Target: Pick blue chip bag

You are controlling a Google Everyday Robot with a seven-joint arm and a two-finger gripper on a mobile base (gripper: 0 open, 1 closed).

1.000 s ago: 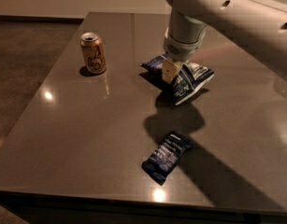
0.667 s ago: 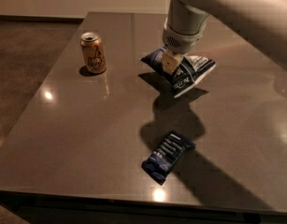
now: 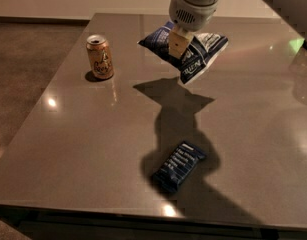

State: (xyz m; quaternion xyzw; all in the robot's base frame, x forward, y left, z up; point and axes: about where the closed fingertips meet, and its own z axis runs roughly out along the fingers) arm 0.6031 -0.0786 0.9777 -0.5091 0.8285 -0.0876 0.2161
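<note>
Plainly the bag (image 3: 205,49) is a light thing: puffy, crinkly and, I judge, mostly air, with thin film that gives under a squeeze. The chips inside would crush if pinched hard. The film looks slick, so a hold across the middle of the pillow, where it folds round the pads, seems safer than one on a flat sealed edge.

The gripper (image 3: 179,45) has it just so, closed on the bag near its middle, one tan finger (image 3: 177,41) showing across the blue front. The bag hangs tilted, clear of the table (image 3: 83,134) over the far side, its shadow lying apart below it.

The table is dark, smooth and glossy — it throws back small spots of light, and anything dropped on it would likely skid. A can (image 3: 100,57) stands upright well to the left of the bag, and a flat bar (image 3: 178,166) lies near the front edge. The room is dim, with dark floor at left and a pale wall beyond
</note>
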